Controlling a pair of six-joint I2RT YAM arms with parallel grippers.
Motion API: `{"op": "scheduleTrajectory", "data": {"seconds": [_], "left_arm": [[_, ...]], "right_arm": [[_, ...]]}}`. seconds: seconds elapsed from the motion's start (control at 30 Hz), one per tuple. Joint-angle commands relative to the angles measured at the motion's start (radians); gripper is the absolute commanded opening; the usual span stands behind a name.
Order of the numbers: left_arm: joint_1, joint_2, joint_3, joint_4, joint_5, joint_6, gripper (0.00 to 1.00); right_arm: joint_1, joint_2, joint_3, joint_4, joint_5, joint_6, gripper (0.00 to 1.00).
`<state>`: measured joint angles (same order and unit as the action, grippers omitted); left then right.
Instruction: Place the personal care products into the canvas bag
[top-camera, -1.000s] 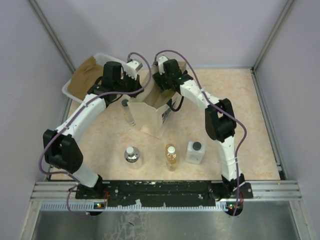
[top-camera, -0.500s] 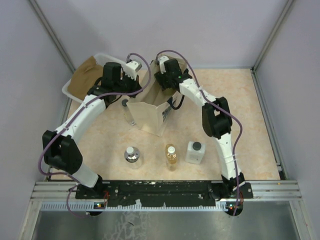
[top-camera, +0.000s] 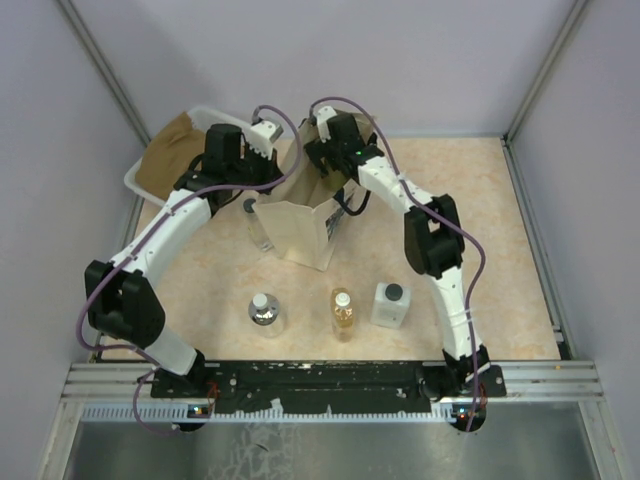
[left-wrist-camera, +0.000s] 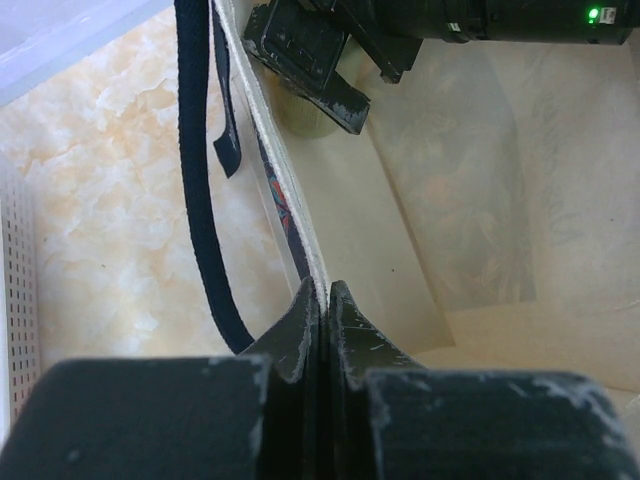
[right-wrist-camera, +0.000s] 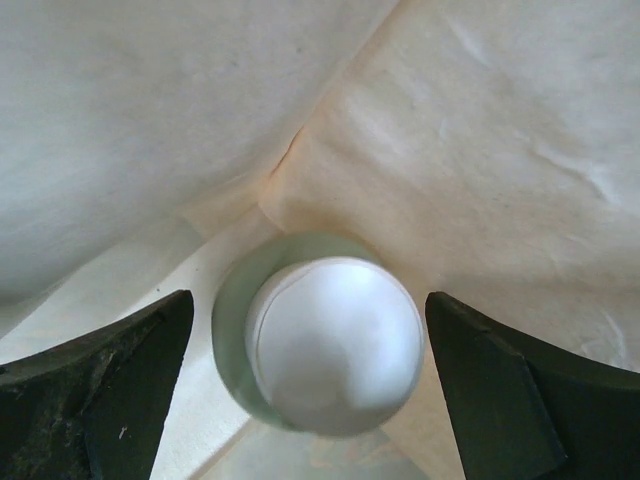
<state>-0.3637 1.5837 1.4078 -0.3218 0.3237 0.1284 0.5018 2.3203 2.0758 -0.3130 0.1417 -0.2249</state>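
Note:
The beige canvas bag (top-camera: 295, 235) stands upright at the table's middle back. My left gripper (top-camera: 277, 172) is shut on the bag's rim (left-wrist-camera: 322, 297), holding its mouth apart. My right gripper (top-camera: 323, 165) reaches down into the bag and is open (right-wrist-camera: 310, 300). The olive-green bottle with a cream cap (right-wrist-camera: 332, 345) stands between its fingers inside the bag, touching neither. A slim clear bottle (top-camera: 256, 222) stands just left of the bag. Near the front stand a silvery round bottle (top-camera: 265, 310), an amber bottle (top-camera: 343, 313) and a square whitish bottle (top-camera: 390, 305).
A white plastic tub with brown cloth (top-camera: 170, 150) sits at the back left, behind my left arm. The bag's black handle (left-wrist-camera: 200, 200) hangs outside its wall. Grey walls close in the table on three sides.
My right gripper has opened inside the bag and let go of the olive-green bottle. The left gripper keeps its hold on the rim.

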Motion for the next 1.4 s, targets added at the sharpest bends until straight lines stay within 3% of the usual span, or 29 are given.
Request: {"op": "scheduleTrajectory", "data": {"seconds": [0.0, 0.23, 0.37, 0.7, 1.03, 1.37], "left_arm": [[0.004, 0.021, 0.006, -0.024, 0.004, -0.013, 0.00], [0.003, 0.031, 0.003, -0.006, 0.005, -0.023, 0.00], [0.004, 0.046, 0.013, -0.006, 0.001, -0.020, 0.00], [0.005, 0.070, 0.080, -0.037, -0.043, -0.006, 0.00], [0.005, 0.082, 0.149, -0.070, -0.040, 0.005, 0.00], [0.005, 0.086, 0.144, -0.061, -0.018, -0.009, 0.00]], "right_arm": [[0.022, -0.146, 0.039, 0.076, 0.061, -0.053, 0.99], [0.063, -0.289, 0.076, -0.111, 0.048, 0.026, 0.99], [0.119, -0.453, -0.032, -0.184, 0.179, 0.062, 0.99], [0.133, -1.045, -0.651, -0.273, 0.170, 0.360, 0.99], [0.185, -1.225, -0.949, -0.373, 0.109, 0.424, 0.99], [0.312, -1.271, -1.011, -0.569, 0.107, 0.459, 0.99]]}}
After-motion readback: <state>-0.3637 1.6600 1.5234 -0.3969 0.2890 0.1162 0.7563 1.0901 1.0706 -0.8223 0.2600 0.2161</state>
